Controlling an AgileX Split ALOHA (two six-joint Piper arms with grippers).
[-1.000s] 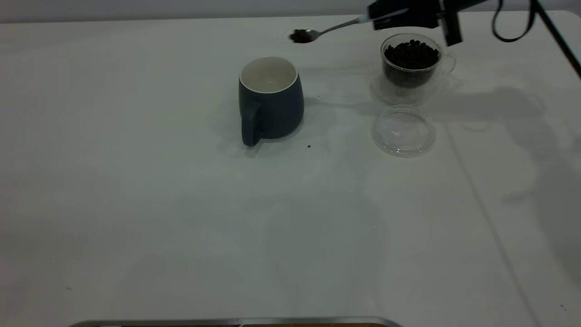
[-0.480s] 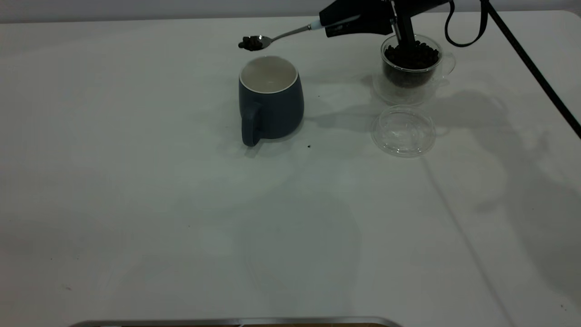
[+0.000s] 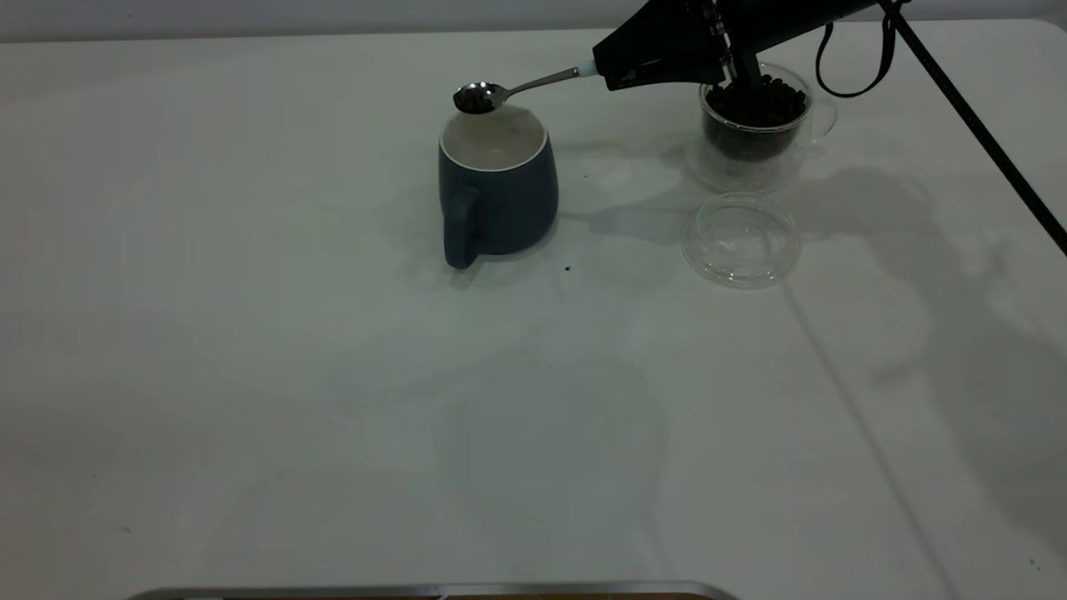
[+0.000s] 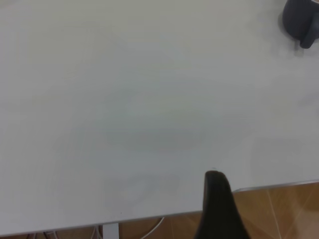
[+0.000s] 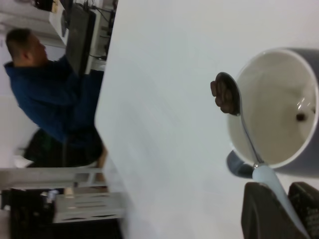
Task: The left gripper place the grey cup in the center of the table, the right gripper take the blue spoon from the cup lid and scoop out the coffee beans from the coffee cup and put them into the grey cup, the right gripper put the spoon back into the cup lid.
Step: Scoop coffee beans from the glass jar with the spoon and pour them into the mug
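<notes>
The grey cup [image 3: 500, 196] stands upright near the table's middle, handle toward the front; it also shows in the right wrist view [image 5: 279, 109] and at the edge of the left wrist view [image 4: 301, 20]. My right gripper [image 3: 604, 71] is shut on the blue handle of the spoon [image 3: 475, 97]. The spoon bowl [image 5: 225, 93] carries coffee beans and hovers over the cup's far rim. One bean [image 5: 300, 117] lies inside the cup. The glass coffee cup [image 3: 754, 121] full of beans stands at the right, partly behind the arm. Only one finger [image 4: 217, 204] of my left gripper shows, near the table edge.
The clear cup lid [image 3: 740, 240] lies empty in front of the coffee cup. A stray bean [image 3: 568, 268] lies on the table beside the grey cup. A person [image 5: 45, 74] sits beyond the table's left side.
My right gripper has carried the loaded spoon leftward from beside the coffee cup, then lowered it over the grey cup's far rim.
</notes>
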